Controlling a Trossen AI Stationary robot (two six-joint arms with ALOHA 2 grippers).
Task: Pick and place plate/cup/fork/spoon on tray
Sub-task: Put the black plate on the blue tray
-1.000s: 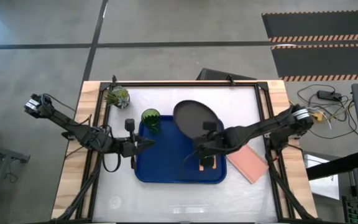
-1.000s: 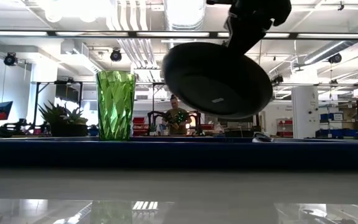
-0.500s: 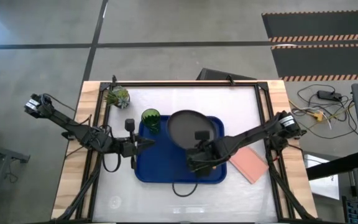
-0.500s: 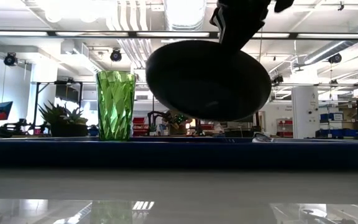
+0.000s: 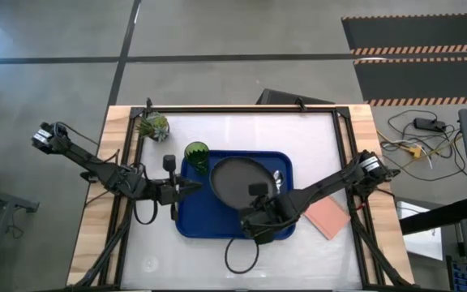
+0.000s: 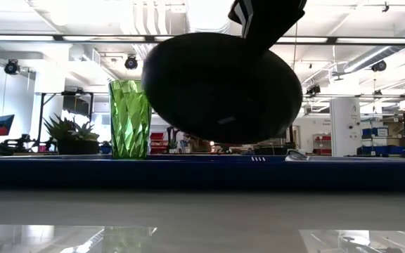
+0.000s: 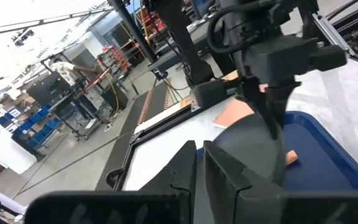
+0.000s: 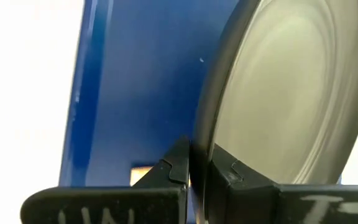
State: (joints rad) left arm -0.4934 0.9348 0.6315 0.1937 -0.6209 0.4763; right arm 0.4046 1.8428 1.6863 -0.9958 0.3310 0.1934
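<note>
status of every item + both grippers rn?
plate: held tilted above the tray, not set down
right gripper: shut on plate rim
cup: upright on tray, far-left corner
tray: flat on table
left gripper: shut, empty, at the tray's left edge

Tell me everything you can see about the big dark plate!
The plate is round, matte and dark grey-black, with a shallow raised rim. It looks like smooth hard plastic or ceramic. The right gripper pinches its rim, one finger on each face. In the low view the plate hangs tilted in the air above the blue tray, not touching it. From above it sits over the middle of the tray, beside the green cup. Only the gripper touches it.
</note>
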